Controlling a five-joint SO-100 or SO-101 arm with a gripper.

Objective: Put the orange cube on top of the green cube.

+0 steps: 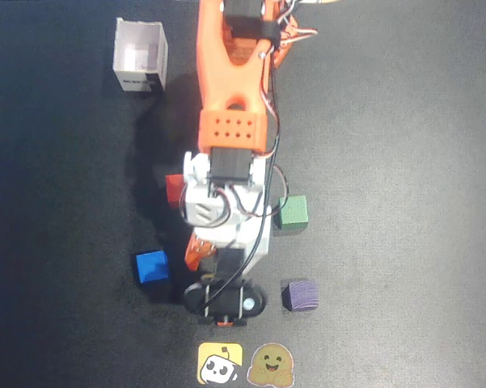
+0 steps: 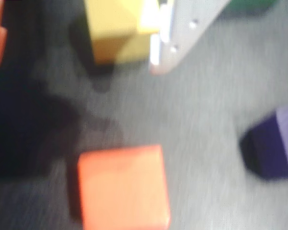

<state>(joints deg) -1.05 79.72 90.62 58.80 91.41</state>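
The wrist view is blurred. The orange cube (image 2: pixel 122 187) lies on the dark mat at the bottom of that view, clear of the jaws. My gripper (image 2: pixel 76 60) is open: the orange jaw is at the left edge and the white finger (image 2: pixel 182 33) at the upper right, with a wide gap between them. A yellow cube (image 2: pixel 117 31) stands on the mat right beside the white finger. The green cube (image 1: pixel 292 212) sits just right of the arm in the overhead view, where the gripper (image 1: pixel 204 260) hangs below the wrist. The arm hides the orange cube there.
A red cube (image 1: pixel 175 190) peeks out left of the arm, with a blue cube (image 1: pixel 151 266) lower left and a purple cube (image 1: pixel 300 295) lower right. A white open box (image 1: pixel 140 55) stands at the upper left. Two stickers (image 1: pixel 243 364) lie at the bottom edge.
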